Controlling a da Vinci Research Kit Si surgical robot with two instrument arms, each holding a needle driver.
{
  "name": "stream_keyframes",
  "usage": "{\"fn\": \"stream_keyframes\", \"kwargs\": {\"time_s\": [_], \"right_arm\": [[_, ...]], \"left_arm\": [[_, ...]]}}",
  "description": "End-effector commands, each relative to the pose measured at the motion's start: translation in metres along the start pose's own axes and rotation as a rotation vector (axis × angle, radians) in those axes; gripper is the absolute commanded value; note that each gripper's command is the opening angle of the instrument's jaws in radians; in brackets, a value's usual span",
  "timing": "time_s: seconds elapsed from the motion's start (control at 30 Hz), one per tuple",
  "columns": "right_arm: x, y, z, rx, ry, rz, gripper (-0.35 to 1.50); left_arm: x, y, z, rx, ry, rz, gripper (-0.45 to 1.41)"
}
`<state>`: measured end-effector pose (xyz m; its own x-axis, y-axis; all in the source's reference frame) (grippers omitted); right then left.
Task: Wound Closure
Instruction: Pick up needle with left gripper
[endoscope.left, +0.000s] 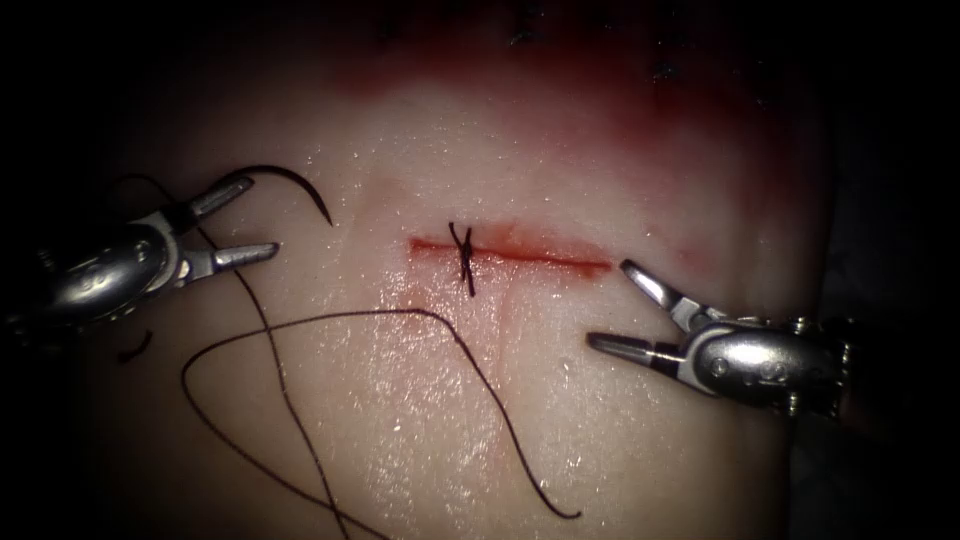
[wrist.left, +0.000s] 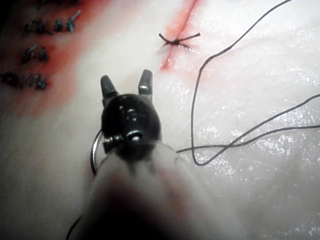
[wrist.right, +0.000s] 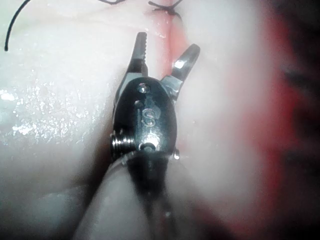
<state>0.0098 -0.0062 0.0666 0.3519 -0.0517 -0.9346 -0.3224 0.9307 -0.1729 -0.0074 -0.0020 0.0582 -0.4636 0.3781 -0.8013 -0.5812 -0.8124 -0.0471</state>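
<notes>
Pale, glistening tissue (endoscope.left: 560, 400) is filling the scene, with red fluid (endoscope.left: 600, 90) staining its far edge. Across the middle the cut (endoscope.left: 520, 253) is running as a thin red line, and one knotted stitch (endoscope.left: 463, 255) is crossing it near its left end.

Loose thread (endoscope.left: 400, 315) is trailing in wide loops over the tissue below the cut, probably slack left free for further stitches.

At the left, the left hand (endoscope.left: 240, 222) is hovering with its jaws spread apart, gripping nothing. At the right end of the cut, the right hand (endoscope.left: 615, 305) is likewise gaping and holding nothing.

Smallest, the curved needle (endoscope.left: 300, 185) is lying free on the tissue left of the cut, just beside the left hand's upper jaw and not in the tissue, seemingly within easy reach of that hand.
</notes>
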Motion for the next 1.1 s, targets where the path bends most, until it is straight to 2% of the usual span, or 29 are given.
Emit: {"fn": "stream_keyframes", "kwargs": {"time_s": [0.03,0.3,0.53,0.83,1.1], "right_arm": [[-0.0002,0.0,0.0005,0.003,0.001,0.001,1.4],[0.0004,0.0005,-0.0002,0.001,-0.013,0.008,1.38],[0.001,0.0014,-0.0005,0.033,-0.041,0.008,1.41],[0.0012,0.0015,-0.0005,0.033,-0.042,0.004,1.41],[0.0013,0.0015,-0.0005,0.033,-0.043,0.005,1.43]], "left_arm": [[-0.0002,-0.0003,0.0013,0.008,-0.019,0.037,0.69],[-0.0024,-0.0019,0.0037,0.094,-0.173,0.29,0.69],[-0.0039,-0.0018,0.0054,0.069,-0.256,0.468,0.68],[-0.0043,-0.0014,0.0071,0.085,-0.317,0.625,0.65],[-0.0052,-0.0016,0.0088,0.082,-0.35,0.665,0.61]]}}
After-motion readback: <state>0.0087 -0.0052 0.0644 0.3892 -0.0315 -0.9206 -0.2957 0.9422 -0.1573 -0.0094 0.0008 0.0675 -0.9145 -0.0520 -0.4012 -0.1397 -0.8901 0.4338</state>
